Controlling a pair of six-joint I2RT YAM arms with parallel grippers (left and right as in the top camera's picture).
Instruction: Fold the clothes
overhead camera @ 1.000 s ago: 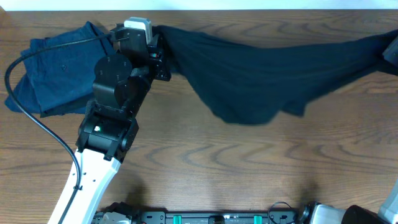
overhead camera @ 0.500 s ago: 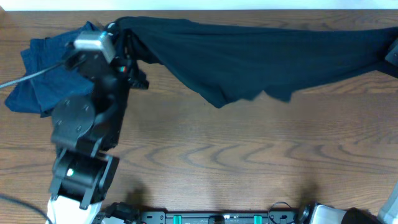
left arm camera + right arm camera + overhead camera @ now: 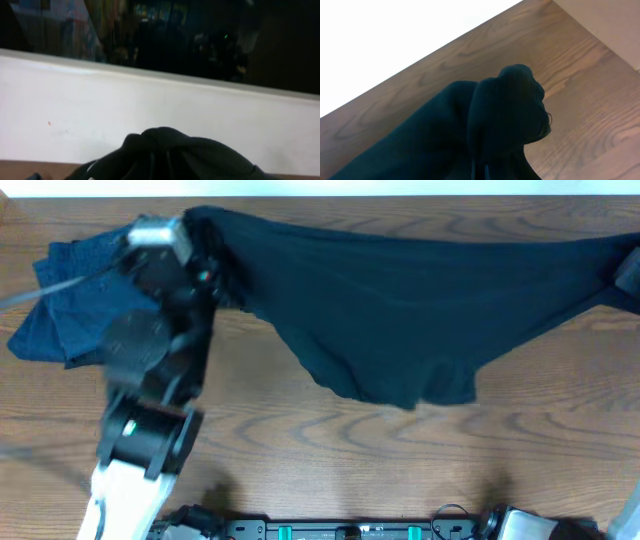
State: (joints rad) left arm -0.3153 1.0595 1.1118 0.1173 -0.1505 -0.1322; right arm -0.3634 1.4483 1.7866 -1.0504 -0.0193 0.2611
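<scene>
Both left gripper (image 3: 222,275) and right gripper (image 3: 630,272) are clamping ends of the black garment (image 3: 400,300), holding it spread for folding beside the blue pile (image 3: 70,305).

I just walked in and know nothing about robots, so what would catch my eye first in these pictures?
A long black garment hangs stretched across the far half of the wooden table, sagging in the middle. The left gripper and the right gripper, both shut, pinch it at its two ends. A folded pile of blue clothes lies at the far left corner.
</scene>
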